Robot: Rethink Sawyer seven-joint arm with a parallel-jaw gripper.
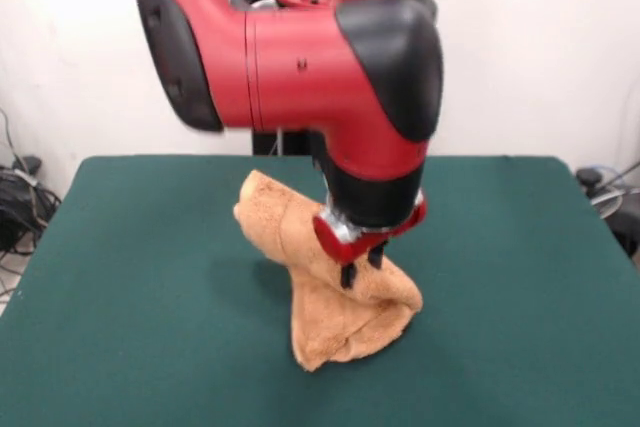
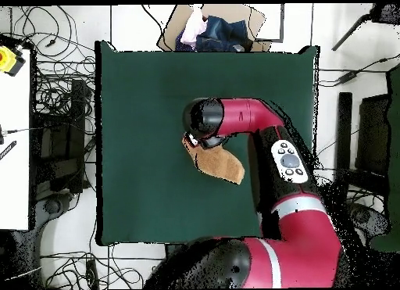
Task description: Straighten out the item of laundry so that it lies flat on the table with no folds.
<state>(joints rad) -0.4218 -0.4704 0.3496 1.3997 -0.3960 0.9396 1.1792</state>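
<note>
Clearly the towel (image 1: 325, 277) lies crumpled mid-table (image 1: 120, 327), its long axis slanting from a bunched near end up to a far corner; directly over its near half sits the gripper (image 1: 361, 269), fingertips close together, touching the cloth; whether they pinch it I cannot tell; beyond the table's far edge, a cardboard box (image 2: 212, 27) holds clothes.

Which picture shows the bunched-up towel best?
The front view. There the towel shows nearly whole, a crumpled, folded heap on the green table, with the hand at its top. From overhead, the arm hides much of it, leaving only a tan wedge.
</note>
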